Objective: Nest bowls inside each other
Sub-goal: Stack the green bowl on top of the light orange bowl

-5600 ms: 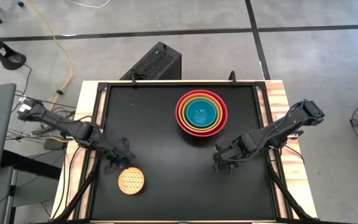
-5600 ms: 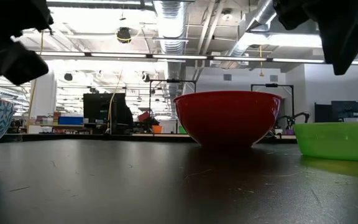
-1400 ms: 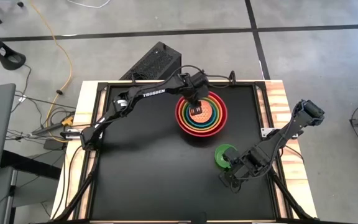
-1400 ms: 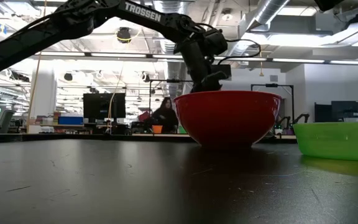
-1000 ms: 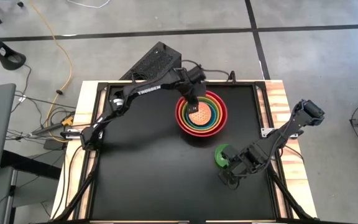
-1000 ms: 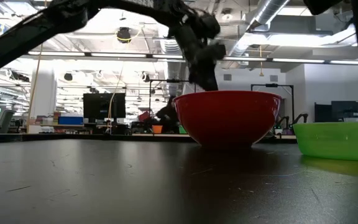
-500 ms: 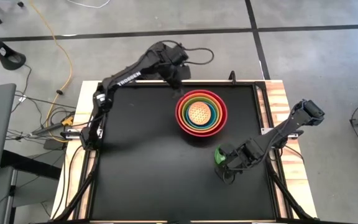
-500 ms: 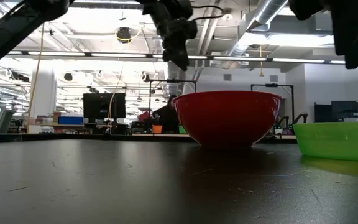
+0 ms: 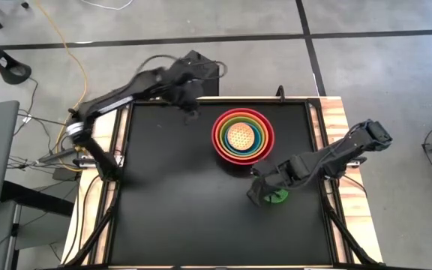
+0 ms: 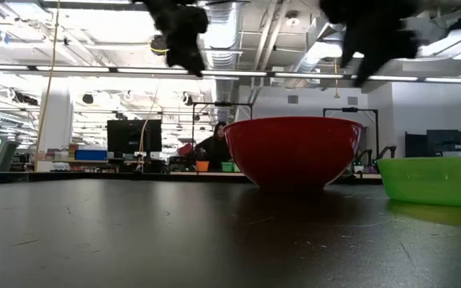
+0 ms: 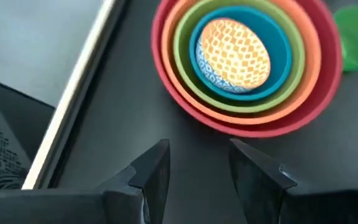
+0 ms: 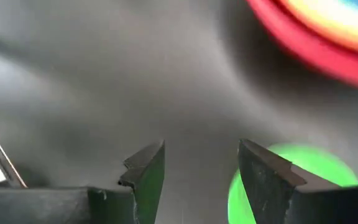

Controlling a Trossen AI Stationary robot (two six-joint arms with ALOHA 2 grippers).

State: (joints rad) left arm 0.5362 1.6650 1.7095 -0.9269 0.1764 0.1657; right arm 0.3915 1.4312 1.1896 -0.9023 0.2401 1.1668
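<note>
Five bowls stand nested (image 9: 243, 136) at the table's far middle: red outermost, then orange, lime green and teal, with the dotted yellow bowl (image 11: 233, 52) innermost. The red bowl (image 10: 294, 152) rests on its base. A small bright green bowl (image 9: 279, 197) stands alone on the table, nearer and to the right. My left gripper (image 9: 190, 107) hangs open, high over the table's far edge, left of the stack (image 11: 197, 171). My right gripper (image 9: 256, 195) hangs open above the table, just left of the green bowl (image 12: 312, 171), which it partly hides from above.
A black box (image 9: 188, 73) stands on the floor behind the far edge. A raised rim (image 11: 73, 93) frames the black table top. The near and left parts of the top are bare (image 9: 171, 202). A person (image 10: 216, 144) sits far off in the room.
My left gripper has risen off the stack and swung toward the table's far left, open throughout; the yellow bowl stays in the teal one. My right gripper has gone toward the table's left, over the small green bowl, turning a little. The bowls have kept still.
</note>
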